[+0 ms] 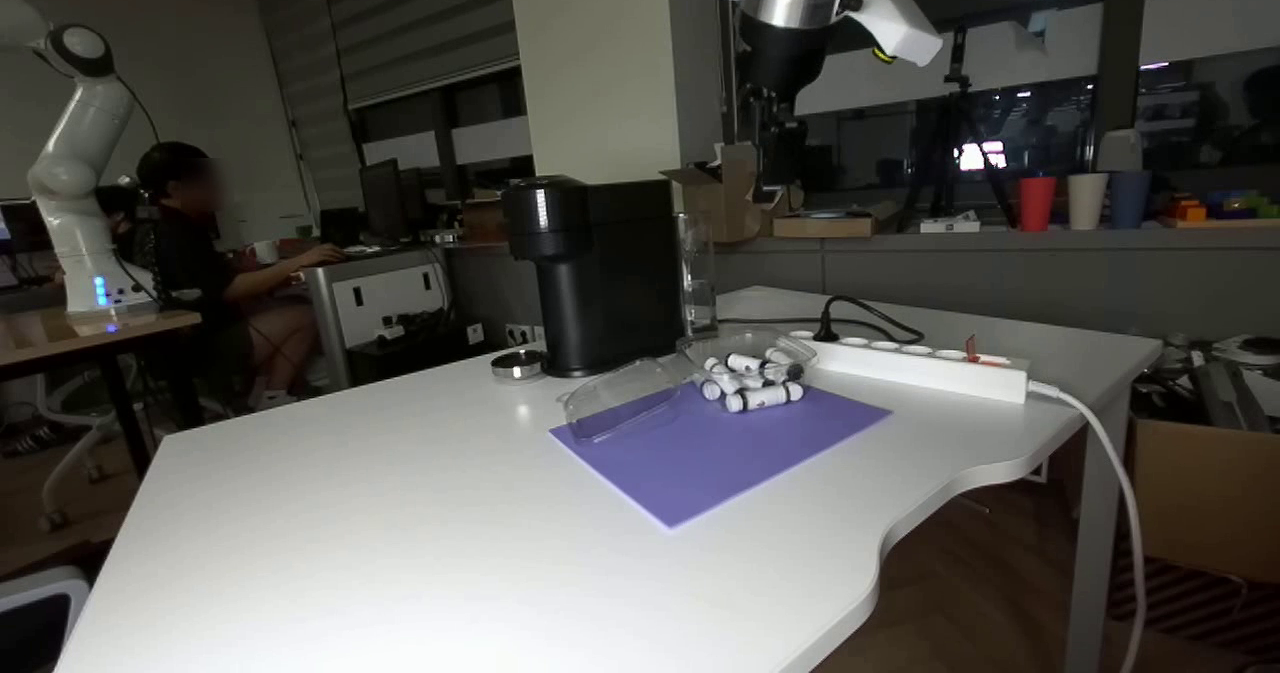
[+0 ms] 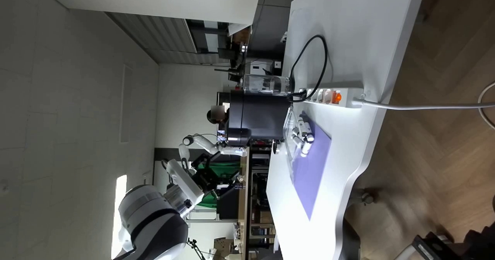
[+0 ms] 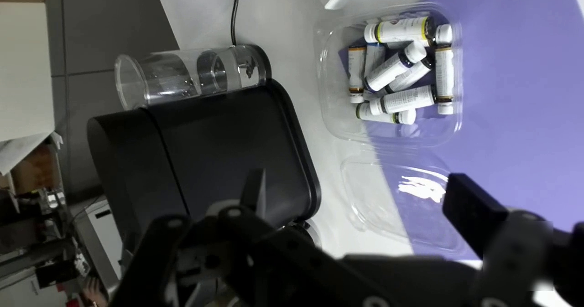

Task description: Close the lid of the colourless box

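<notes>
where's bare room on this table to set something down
In an exterior view, the white table looks bare between the purple sheet and the picture's bottom edge; the purple sheet's near corner is free. It's crowded around the black machine, the colourless box, its open lid and the power strip.

In an exterior view, a black machine [image 1: 625, 263] stands upright near the back left edge of the desk [image 1: 400, 513], a clear tank [image 1: 698, 263] at its side towards the far corner. A round metal dish [image 1: 518, 365] sits by the machine's foot, towards the left corner. A purple sheet [image 1: 690, 473] lies flat between the machine and the wavy right edge. A white power strip [image 1: 920, 368] lies between the sheet and the back right edge; a black cable [image 2: 326, 53] loops beside it and a white cord [image 2: 425, 107] drops over the right edge. Beyond the back right edge, a red cup [image 1: 1036, 203], a white cup [image 1: 1087, 200] and a blue cup [image 1: 1129, 199] stand on a ledge [image 1: 1080, 241].
</notes>
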Action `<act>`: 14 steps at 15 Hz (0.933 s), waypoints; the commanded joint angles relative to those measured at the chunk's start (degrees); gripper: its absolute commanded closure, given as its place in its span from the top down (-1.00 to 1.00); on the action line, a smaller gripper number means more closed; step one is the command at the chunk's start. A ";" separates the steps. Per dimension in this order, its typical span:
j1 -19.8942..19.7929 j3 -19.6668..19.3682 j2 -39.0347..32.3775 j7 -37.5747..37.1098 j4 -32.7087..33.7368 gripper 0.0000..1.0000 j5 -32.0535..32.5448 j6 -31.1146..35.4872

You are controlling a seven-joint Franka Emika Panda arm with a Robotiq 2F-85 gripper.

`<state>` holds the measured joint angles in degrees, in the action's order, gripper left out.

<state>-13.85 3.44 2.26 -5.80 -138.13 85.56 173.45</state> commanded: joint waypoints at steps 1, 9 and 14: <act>1.30 1.57 -9.76 -6.63 7.65 1.00 8.55 -0.27; 3.34 4.35 -29.78 -14.18 21.01 1.00 22.91 -1.63; 3.36 6.66 -38.52 -13.99 25.85 1.00 25.72 -2.39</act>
<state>-10.70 8.91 -31.82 -17.01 -116.32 108.17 171.51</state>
